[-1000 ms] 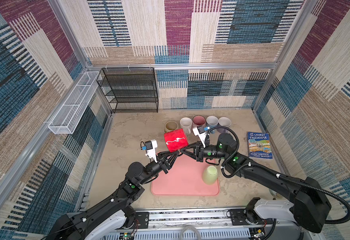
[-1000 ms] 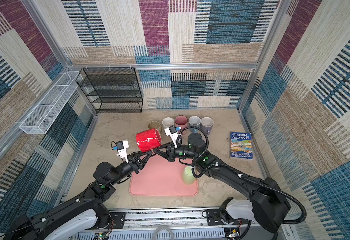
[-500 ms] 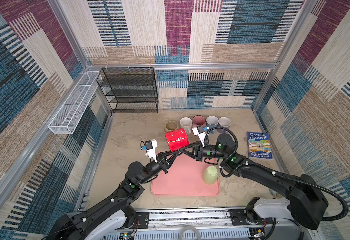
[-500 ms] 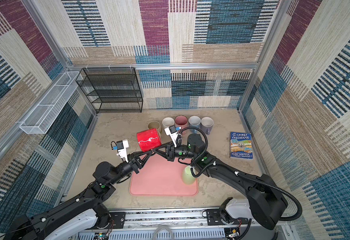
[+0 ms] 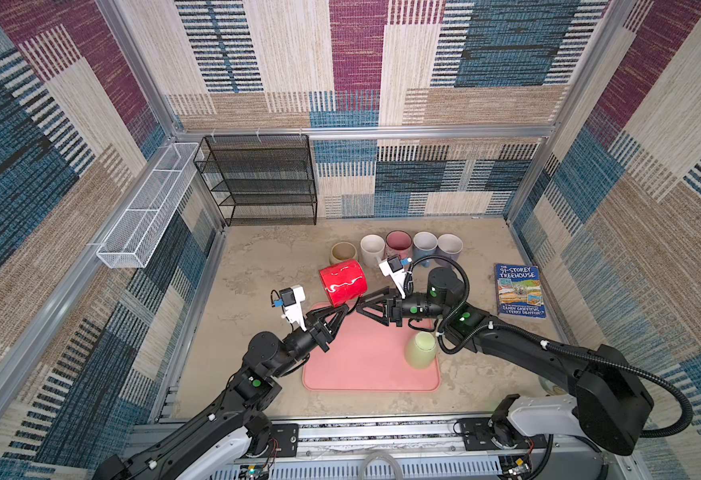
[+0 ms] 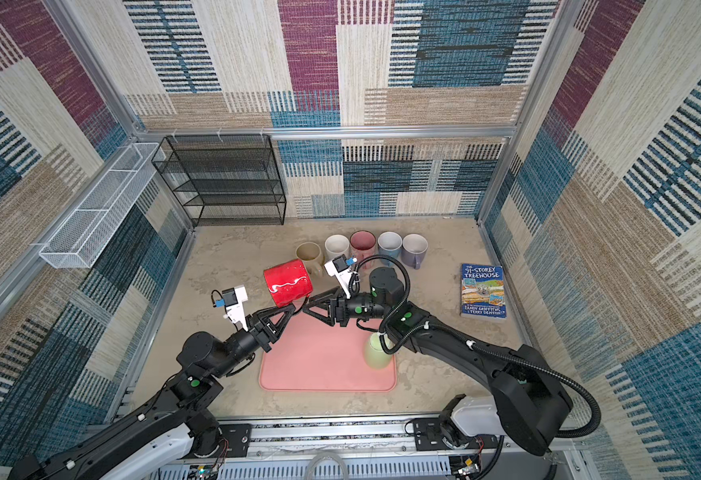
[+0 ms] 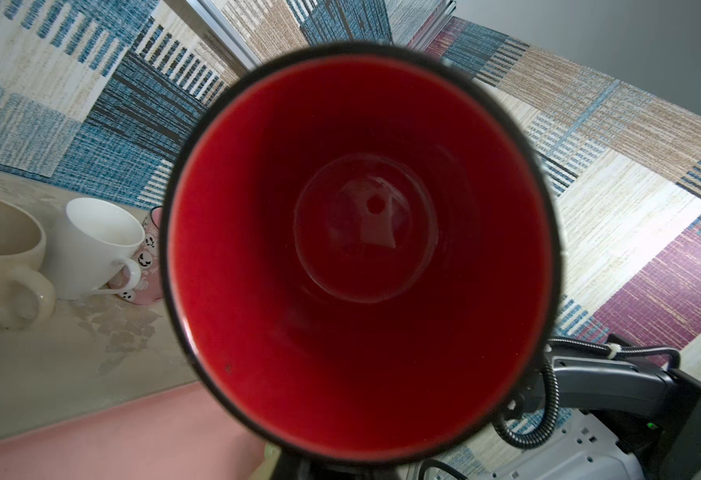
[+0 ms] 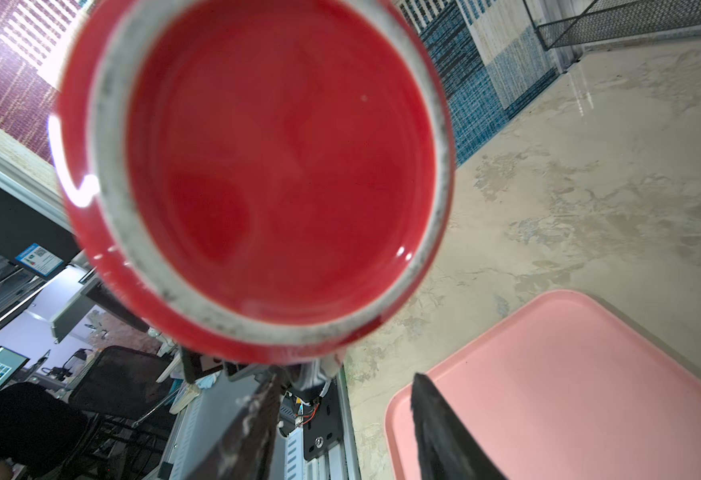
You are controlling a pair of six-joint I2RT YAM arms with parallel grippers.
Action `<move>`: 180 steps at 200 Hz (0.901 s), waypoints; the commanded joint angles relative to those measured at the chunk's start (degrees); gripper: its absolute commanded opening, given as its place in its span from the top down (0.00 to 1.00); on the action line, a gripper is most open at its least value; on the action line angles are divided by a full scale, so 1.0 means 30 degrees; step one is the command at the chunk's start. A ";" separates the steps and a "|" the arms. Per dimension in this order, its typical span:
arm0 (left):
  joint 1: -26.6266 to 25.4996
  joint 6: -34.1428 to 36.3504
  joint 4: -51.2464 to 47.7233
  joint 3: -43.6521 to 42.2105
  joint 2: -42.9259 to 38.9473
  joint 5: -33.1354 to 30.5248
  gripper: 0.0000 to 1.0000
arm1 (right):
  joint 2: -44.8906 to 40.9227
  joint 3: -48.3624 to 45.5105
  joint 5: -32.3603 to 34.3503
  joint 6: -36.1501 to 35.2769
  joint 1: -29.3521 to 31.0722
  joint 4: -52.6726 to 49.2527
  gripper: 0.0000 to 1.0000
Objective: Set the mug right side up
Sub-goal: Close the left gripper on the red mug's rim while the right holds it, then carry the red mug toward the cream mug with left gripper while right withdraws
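Red mug (image 5: 342, 282) hangs sideways over the mottled bench (image 5: 257, 266), handle pinched by the left end effector (image 5: 344, 309); right end effector (image 5: 360, 302) spread. Behind: five mugs (image 5: 398, 243). One tray (image 5: 361, 365), one book (image 5: 519, 291), patchwork walls (image 5: 423, 62).

Qty: 1 red mug (image 5: 342, 282), 1 green mug (image 5: 421, 353), 5 other mugs (image 5: 371, 249), 7 total, 1 pink tray (image 5: 361, 365), 1 book (image 5: 519, 291), 1 blk shelf (image 5: 265, 183), 1 wht basket (image 5: 145, 208), 2 robot arms (image 5: 507, 336)

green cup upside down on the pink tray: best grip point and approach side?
Likely the side wall of the green cup, pinched across its body from the bare middle of the pink tray. It stands mouth-down, so no rim is free, no handle shows, and the right arm crowds its other side.
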 commanded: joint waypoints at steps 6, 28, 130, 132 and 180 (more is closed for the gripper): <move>0.0089 0.1292 -0.3019 0.0051 -0.1333 -0.1531 1.00 | -0.0239 0.0151 0.0539 -0.1196 -0.0006 -0.1398 0.39; 0.0206 0.1876 -0.6890 0.0723 -0.2402 -0.2780 1.00 | -0.0561 0.0268 0.1331 -0.1951 -0.0005 -0.2496 0.36; 0.1391 0.6000 -2.2362 0.9621 0.3356 -0.8198 1.00 | -0.1511 0.0401 0.5166 -0.4034 -0.0006 -0.6405 0.34; 0.1414 0.6055 -2.2435 0.9736 0.3521 -0.8222 1.00 | -0.1546 0.0370 0.5198 -0.4035 -0.0006 -0.6430 0.34; 0.2196 0.7217 -2.3753 1.2425 0.6620 -0.9175 1.00 | -0.2491 -0.0396 0.6132 -0.4306 -0.0006 -0.7037 0.34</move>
